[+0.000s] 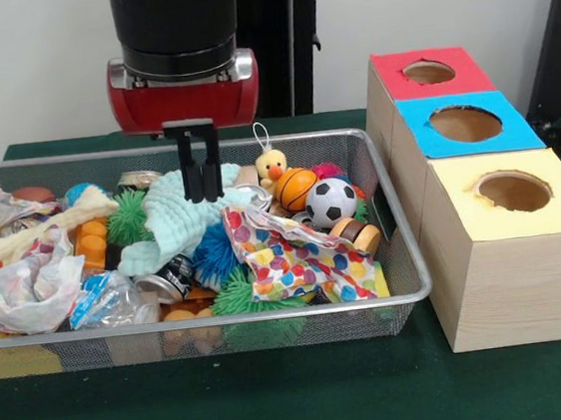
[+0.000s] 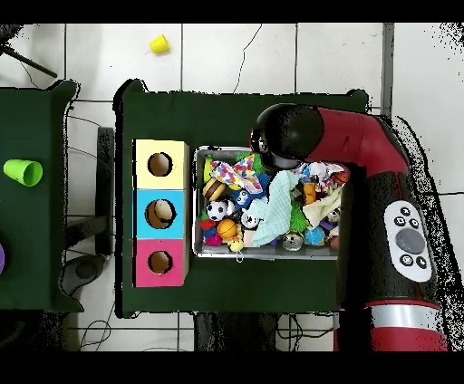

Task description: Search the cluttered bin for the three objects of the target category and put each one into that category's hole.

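Note:
A wire mesh bin (image 1: 202, 321) holds a heap of toys and wrappers. My gripper (image 1: 203, 194) hangs over its middle, fingers together and tips down at a mint-green cloth (image 1: 176, 219); I cannot see anything held. Just right of it lie a yellow duck (image 1: 272, 165), a basketball (image 1: 296, 188) and a soccer ball (image 1: 331, 202). Right of the bin stand the red box (image 1: 391, 68), blue box (image 1: 422, 125) and yellow box (image 1: 471, 210), each with a round hole. From overhead the arm hides the gripper above the bin (image 2: 197, 181); the soccer ball (image 2: 216, 209) and basketball (image 2: 227, 230) show.
A polka-dot wrapper (image 1: 285, 255), green spiky balls (image 1: 129, 218), a drink can (image 1: 167, 280), crumpled plastic bags (image 1: 28, 287) and a toy burger crowd the bin. A green cup (image 2: 24, 171) sits on the side table; a yellow cup (image 2: 159, 43) lies on the floor.

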`<state>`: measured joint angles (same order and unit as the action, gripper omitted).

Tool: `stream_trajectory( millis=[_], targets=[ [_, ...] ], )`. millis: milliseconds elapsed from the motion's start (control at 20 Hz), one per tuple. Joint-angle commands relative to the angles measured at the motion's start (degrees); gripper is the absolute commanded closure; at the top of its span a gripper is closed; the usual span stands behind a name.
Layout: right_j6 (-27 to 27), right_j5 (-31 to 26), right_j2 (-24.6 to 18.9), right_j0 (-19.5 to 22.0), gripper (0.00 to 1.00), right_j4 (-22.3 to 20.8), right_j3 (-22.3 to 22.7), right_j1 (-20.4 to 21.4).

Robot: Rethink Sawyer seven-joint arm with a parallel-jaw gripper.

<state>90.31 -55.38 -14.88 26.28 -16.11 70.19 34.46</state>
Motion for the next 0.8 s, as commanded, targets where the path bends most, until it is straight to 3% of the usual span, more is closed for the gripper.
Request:
stream_trajectory(
  millis=[50, 800],
  targets=[
    [-5.11, -4.45, -2.85, 2.57, 1.00, -0.05, -0.02, -3.27],
    [-7.87, -4.55, -3.70, 3.86, 1.00, -1.25, -3.69, -6.71]
  ],
)
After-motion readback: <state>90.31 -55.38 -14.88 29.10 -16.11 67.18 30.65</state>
